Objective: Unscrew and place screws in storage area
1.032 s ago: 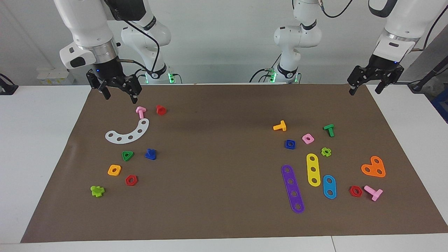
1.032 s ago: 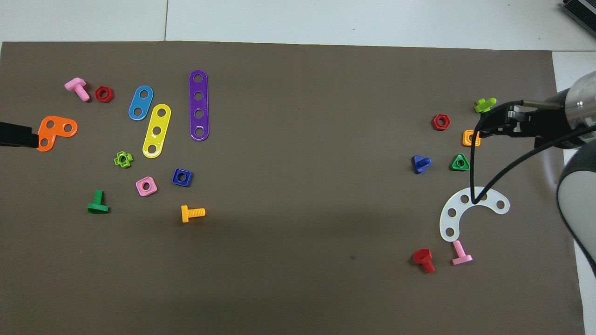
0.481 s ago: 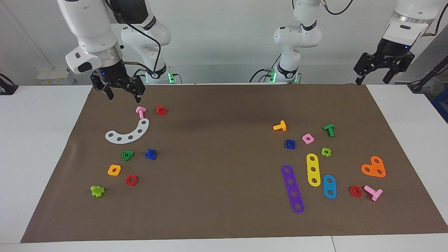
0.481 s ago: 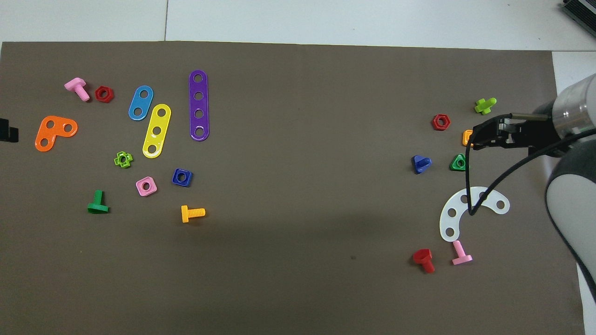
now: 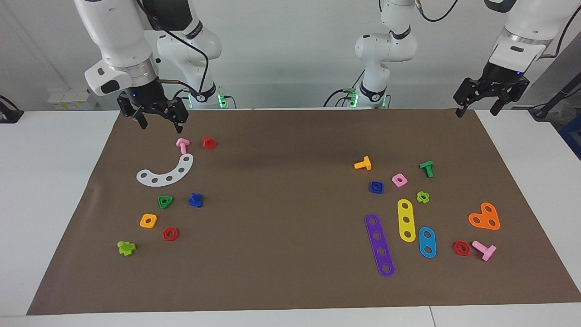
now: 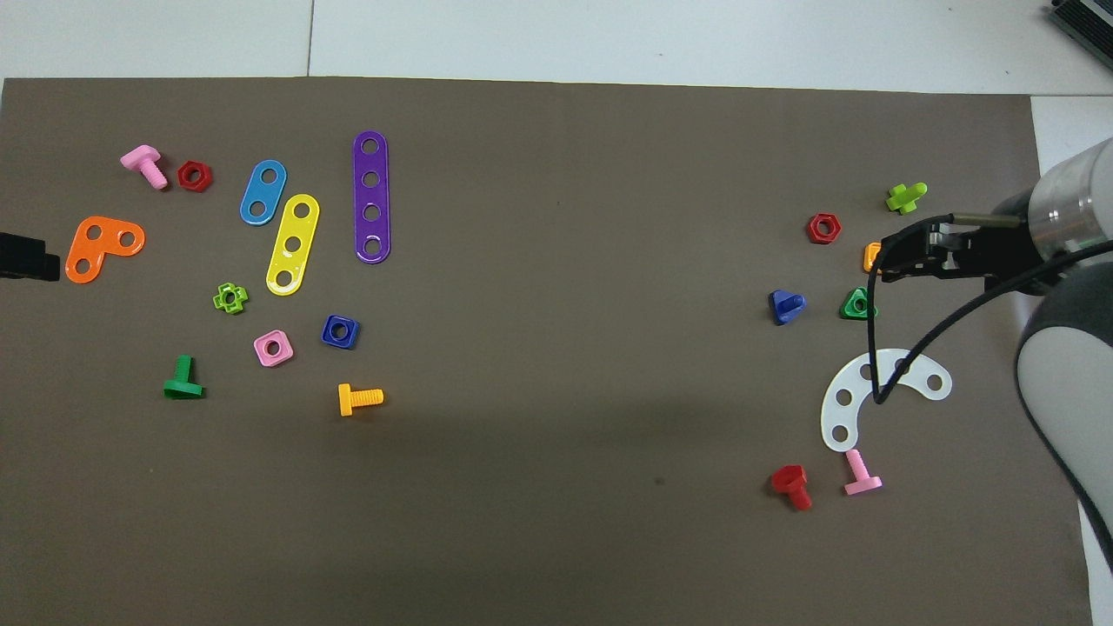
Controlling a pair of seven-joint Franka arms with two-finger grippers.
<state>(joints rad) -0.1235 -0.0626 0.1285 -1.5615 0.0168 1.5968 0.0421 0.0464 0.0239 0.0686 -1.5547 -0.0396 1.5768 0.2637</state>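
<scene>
The blue screw (image 5: pixel 195 200) stands on its triangular head with the shaft up, on the brown mat (image 5: pixel 281 254) at the right arm's end. It also shows in the overhead view (image 6: pixel 786 306), beside a green triangular nut (image 6: pixel 858 304). My right gripper (image 5: pixel 161 122) is open and empty, raised over the right arm's end of the mat; in the overhead view (image 6: pixel 896 256) it covers part of an orange square nut (image 6: pixel 871 256). My left gripper (image 5: pixel 475 109) is open and empty, raised over the mat's corner at the left arm's end; only its tip (image 6: pixel 26 258) shows in the overhead view.
Around the blue screw lie a white curved plate (image 5: pixel 165 172), pink bolt (image 5: pixel 182 145), red bolt (image 5: pixel 208 142), red hex nut (image 5: pixel 170 234) and lime bolt (image 5: pixel 126 248). At the left arm's end lie coloured strips (image 5: pixel 379 244), an orange plate (image 5: pixel 484 217), a blue square nut (image 5: pixel 376 187) and bolts.
Both grippers have stayed high above the mat. The left gripper has barely moved. No part on the mat has moved.
</scene>
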